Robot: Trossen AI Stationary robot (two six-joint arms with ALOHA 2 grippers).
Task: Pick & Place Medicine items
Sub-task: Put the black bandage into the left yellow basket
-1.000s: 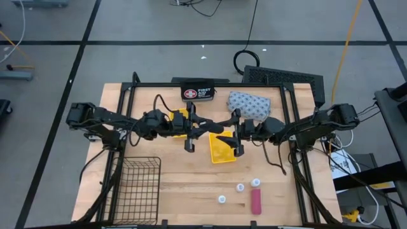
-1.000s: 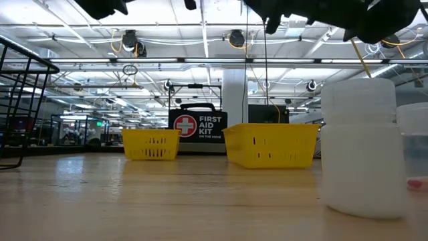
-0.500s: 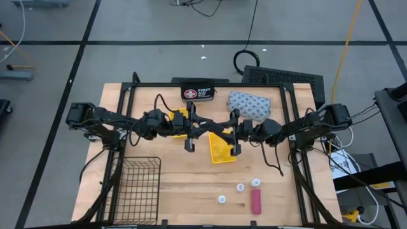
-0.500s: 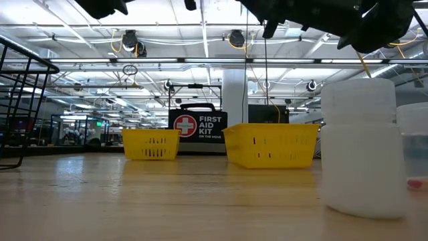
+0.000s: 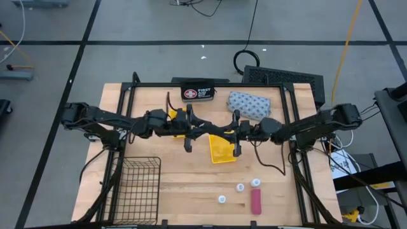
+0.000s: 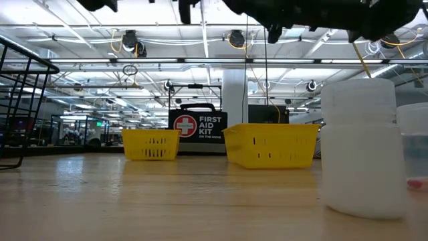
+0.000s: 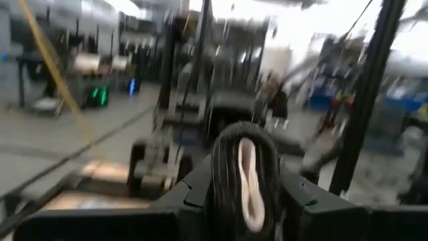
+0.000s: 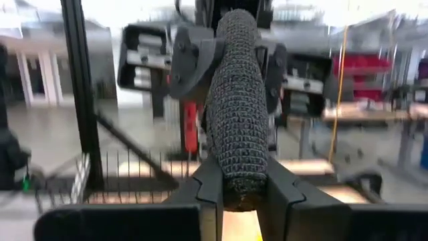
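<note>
Now, with your right gripper [image 5: 236, 135] closed on a dark object above the yellow tray [image 5: 220, 147], reopen before descending on the white containers [image 5: 240, 187].

Wooden table [image 5: 184, 184] with trays, case, pouch.

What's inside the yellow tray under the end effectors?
High view: the yellow tray shows bare yellow floor, nothing visibly in it. Its upper edge is covered by the right end effector and left end effector, so anything there can't be seen.
</note>
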